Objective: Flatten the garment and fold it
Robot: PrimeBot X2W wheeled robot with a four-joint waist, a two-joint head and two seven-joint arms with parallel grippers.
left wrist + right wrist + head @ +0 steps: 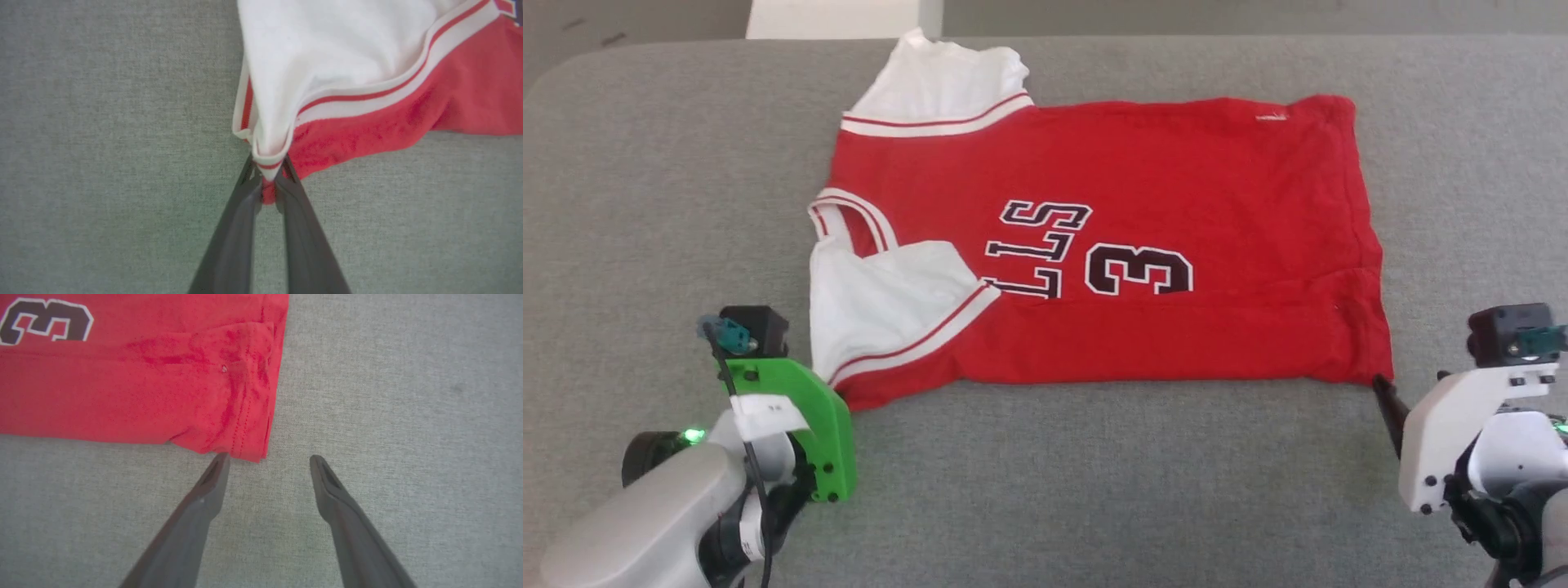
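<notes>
- Head view: the garment [1094, 245] lies flat mid-tabletop [645, 204], with its long axis running 9 to 3. Collar and white sleeves are toward 9, the hem toward 3. The left pincer [837, 396] sits at its 7 o'clock corner, fingers hidden under the green mount [809, 425]. The right pincer [1390, 402] is just off the 5 o'clock hem corner.
- Left wrist view: the left pincer [267, 192] is pressed together, pinching the corner where the striped sleeve cuff meets red cloth. The rest of the garment [347, 61] fans away toward 12 to 2.
- Right wrist view: the right pincer [267, 459] is spread and holds nothing. The garment [143, 384] hem corner is at 11 o'clock of the gap, by one fingertip; touching or not, I can't tell.
- My call: the near long edge is held at one end only. The right arm is nearer the hem corner and needs a nudge toward 11 before closing.
</notes>
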